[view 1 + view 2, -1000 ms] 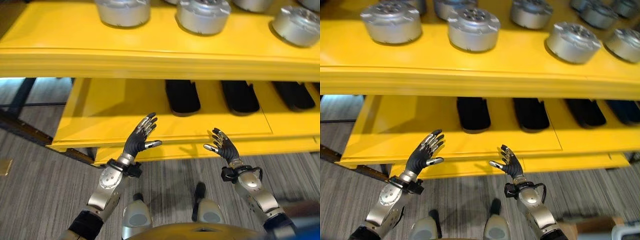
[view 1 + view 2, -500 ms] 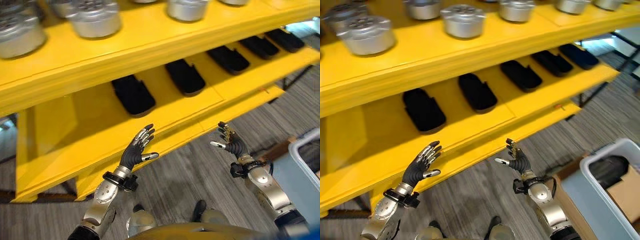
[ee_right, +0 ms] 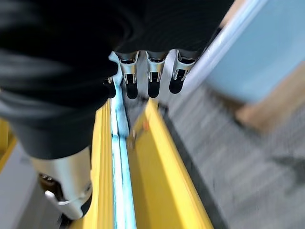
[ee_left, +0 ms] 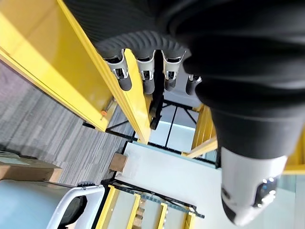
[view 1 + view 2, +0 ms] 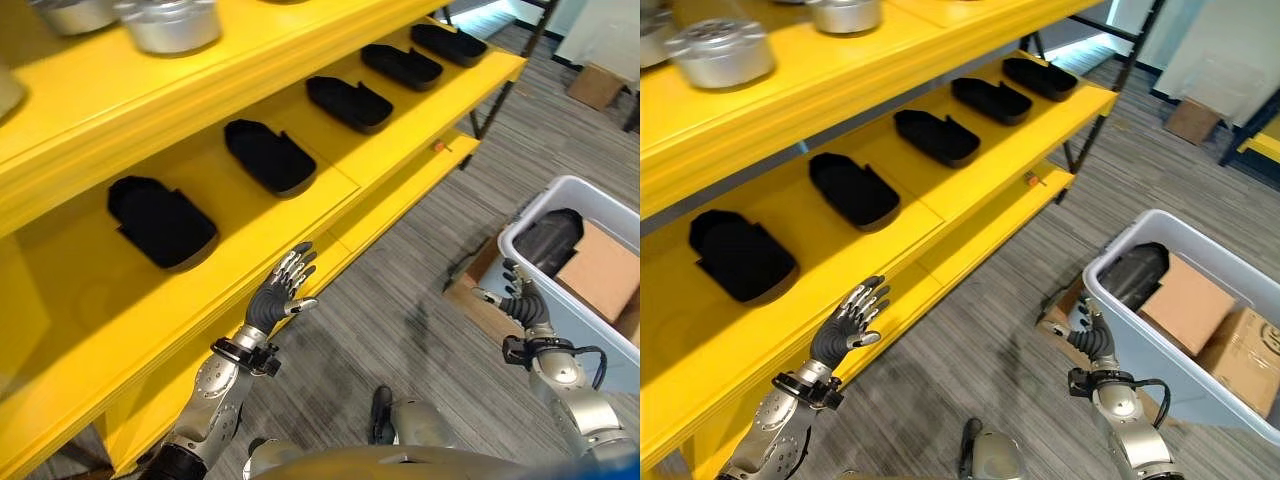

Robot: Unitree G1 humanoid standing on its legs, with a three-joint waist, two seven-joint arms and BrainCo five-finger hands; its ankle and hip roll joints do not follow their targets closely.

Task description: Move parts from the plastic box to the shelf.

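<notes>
A grey plastic box (image 5: 1220, 243) stands on the floor at the right. A dark rounded part (image 5: 1132, 275) lies in its left end beside cardboard boxes (image 5: 1185, 305). My right hand (image 5: 1092, 335) is open, fingers up, just outside the box's near corner; its wrist view shows straight fingers (image 3: 153, 81) by the box wall (image 3: 257, 62). My left hand (image 5: 278, 300) is open and empty in front of the yellow shelf's (image 5: 330, 215) lower edge, with straight fingers (image 4: 145, 78). Several black parts (image 5: 268, 155) lie in a row on the middle shelf.
Silver round parts (image 5: 170, 25) stand on the top shelf. A flat cardboard piece (image 5: 475, 290) lies on the floor against the box. Another carton (image 5: 1192, 118) and dark frame legs (image 5: 1085, 130) stand at the shelf's far end. Grey carpet (image 5: 990, 330) lies between shelf and box.
The camera has swung to the right, bringing the plastic box into view. My right hand has moved up beside the box's near corner. Both hands stay open and empty.
</notes>
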